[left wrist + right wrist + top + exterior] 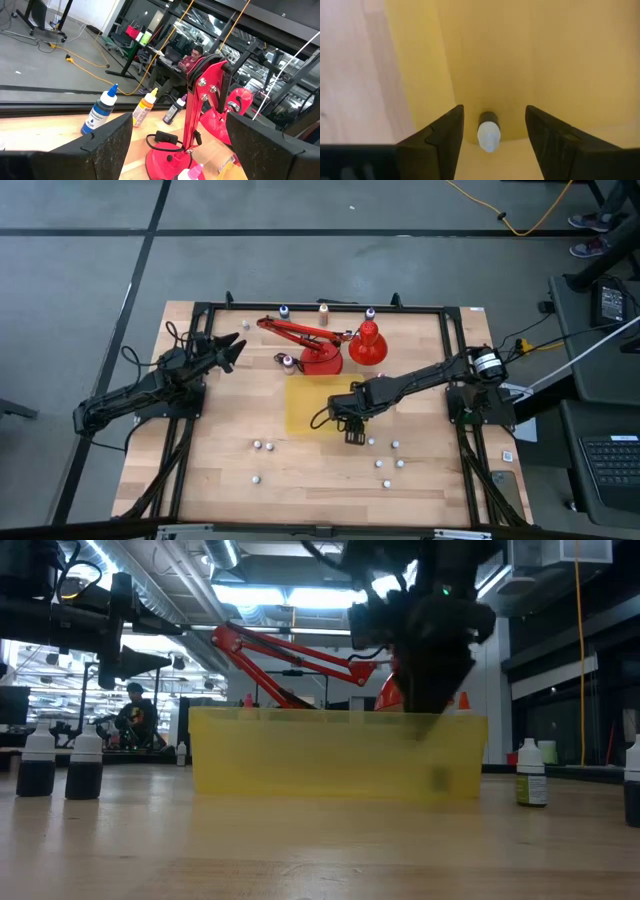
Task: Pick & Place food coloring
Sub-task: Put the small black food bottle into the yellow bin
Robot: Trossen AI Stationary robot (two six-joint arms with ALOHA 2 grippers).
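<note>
My right gripper (492,135) is open and points down over the near right corner of the yellow tray (310,405). A tiny food coloring bottle (488,131) with a white cap stands inside the tray between the fingers, with a gap on each side. Through the tray wall in the low view it shows as a dark shape (438,778) below the gripper (430,710). My left gripper (240,345) waits open and raised over the far left of the table.
A red desk lamp (325,345) stands just beyond the tray, with one bottle (288,360) by its base. Three bottles (323,308) line the far edge. Several more bottles (387,464) stand scattered on the near table, and three (262,447) sit to the near left.
</note>
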